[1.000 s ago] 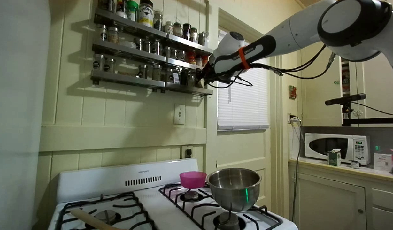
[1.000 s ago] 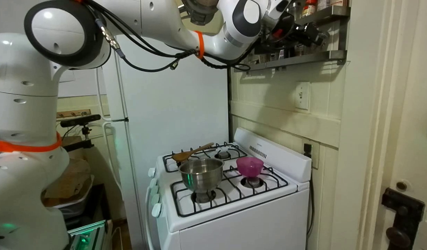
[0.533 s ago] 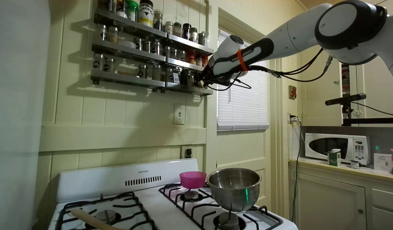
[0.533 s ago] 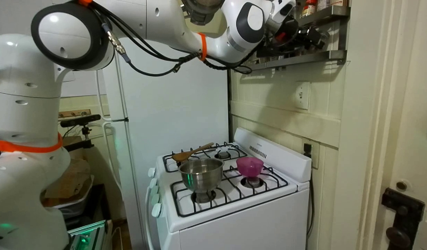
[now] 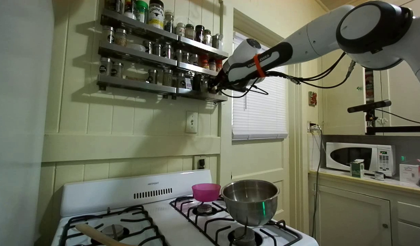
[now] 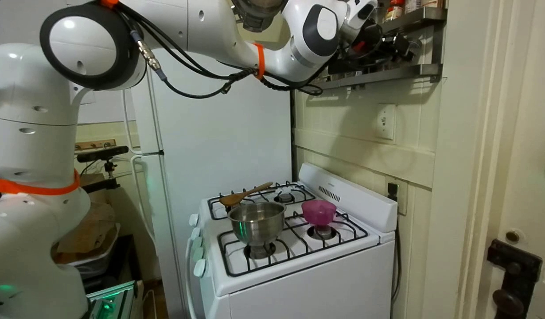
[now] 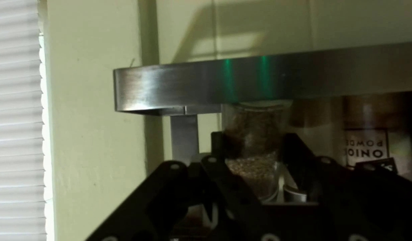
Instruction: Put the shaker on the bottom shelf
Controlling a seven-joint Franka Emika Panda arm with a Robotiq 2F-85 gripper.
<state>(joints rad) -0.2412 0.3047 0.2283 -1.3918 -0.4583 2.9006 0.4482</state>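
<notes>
Since the wrist view stands upside down, the bottom shelf (image 7: 199, 85) crosses its upper part, silvery rail toward the camera. Near the shelf end by the white blind (image 7: 16, 134) is the shaker (image 7: 254, 147), see-through, brown grains inside, roughly upright, lower end hidden behind the rail; can't tell if it bears on the ledge. The gripper (image 7: 254, 138) straddles it, fingers (image 7: 217, 142) partway apart, one each side, touching or just beside it; too dark to tell whether they squeeze it. Onion powder jar (image 7: 365, 145) sits farther along, same tier. In an exterior view the arm (image 5: 319, 34) extends to that end. Stove (image 5: 177, 229) below: steel pot (image 5: 251, 210) over a front burner, pink bowl (image 5: 206, 193) over the back one, wooden spoon (image 6: 235, 198) across the other grate.
</notes>
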